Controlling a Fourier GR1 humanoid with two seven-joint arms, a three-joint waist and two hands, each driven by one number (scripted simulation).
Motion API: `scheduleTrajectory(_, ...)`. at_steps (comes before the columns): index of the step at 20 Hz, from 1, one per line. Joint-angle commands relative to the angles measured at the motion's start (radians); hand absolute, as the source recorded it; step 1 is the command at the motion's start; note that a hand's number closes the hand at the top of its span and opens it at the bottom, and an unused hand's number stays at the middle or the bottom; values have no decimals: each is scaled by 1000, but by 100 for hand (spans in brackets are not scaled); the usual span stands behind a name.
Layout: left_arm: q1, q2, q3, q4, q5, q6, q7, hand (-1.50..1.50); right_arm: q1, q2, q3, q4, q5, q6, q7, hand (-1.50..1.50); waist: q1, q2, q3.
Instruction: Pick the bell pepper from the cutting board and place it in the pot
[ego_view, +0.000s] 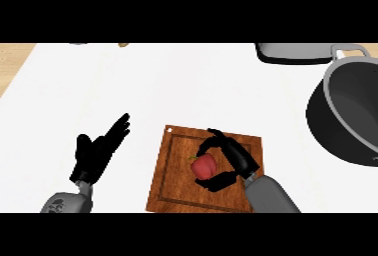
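A red bell pepper (204, 167) lies on the brown wooden cutting board (171, 190) at the lower middle of the counter. My right hand (238, 156) is over the board, its fingers and thumb curled round the pepper from the right side. The dark grey pot (347, 107) stands at the right edge of the view, well apart from the board and partly cut off. My left hand (97, 150) rests open to the left of the board, fingers pointing up and away.
A grey object (291, 52) sits at the counter's far edge just left of the pot's handle (348, 50). A wooden strip (15, 60) shows at the far left. White counter lies between board and pot.
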Motion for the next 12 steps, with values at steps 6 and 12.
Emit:
scheduleTrajectory(6, 94, -19, -28, -101, -44, 13, 16, 0, 2, 23, 41, 176, -52, -82, -240, 150, 3, 8, 4)
scheduleTrajectory(12, 58, 5, 50, -27, -4, 14, 9, 0, 212, -87, -223, 19, -211, -297, -233, 150, -103, -6, 3)
